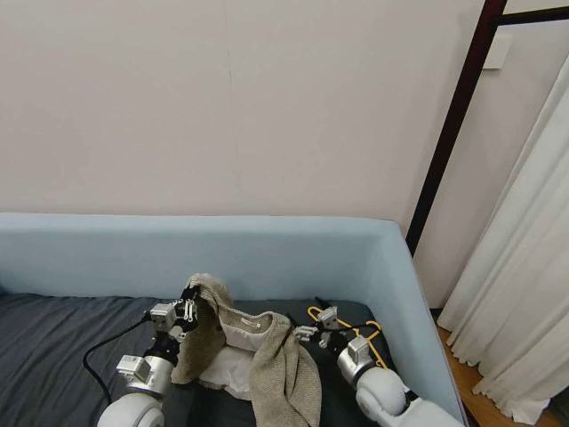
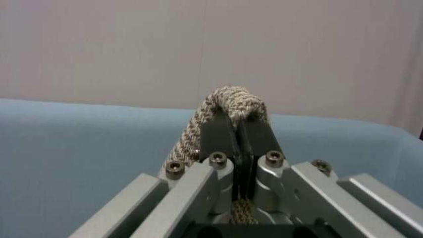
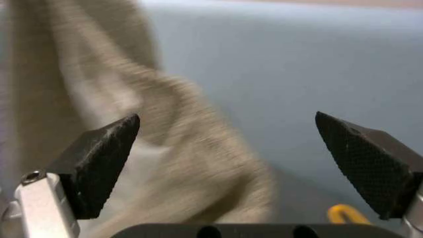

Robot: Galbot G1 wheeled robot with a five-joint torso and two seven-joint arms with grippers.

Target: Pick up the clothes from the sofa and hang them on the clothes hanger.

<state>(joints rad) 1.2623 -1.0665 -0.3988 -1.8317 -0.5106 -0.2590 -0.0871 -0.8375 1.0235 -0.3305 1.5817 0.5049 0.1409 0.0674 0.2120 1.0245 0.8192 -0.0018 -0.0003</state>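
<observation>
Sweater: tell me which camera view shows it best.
The head view. It shows the beige sweater nearly whole, one end held up by the left gripper, the rest draped on the sofa. The left wrist view shows just a knit fold pinched between shut fingers; the right wrist view, a close patch beyond the open right gripper.

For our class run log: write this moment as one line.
left gripper: shut on sweater, edge raised | right gripper: open, near yellow hanger | sweater mostly on sofa
</observation>
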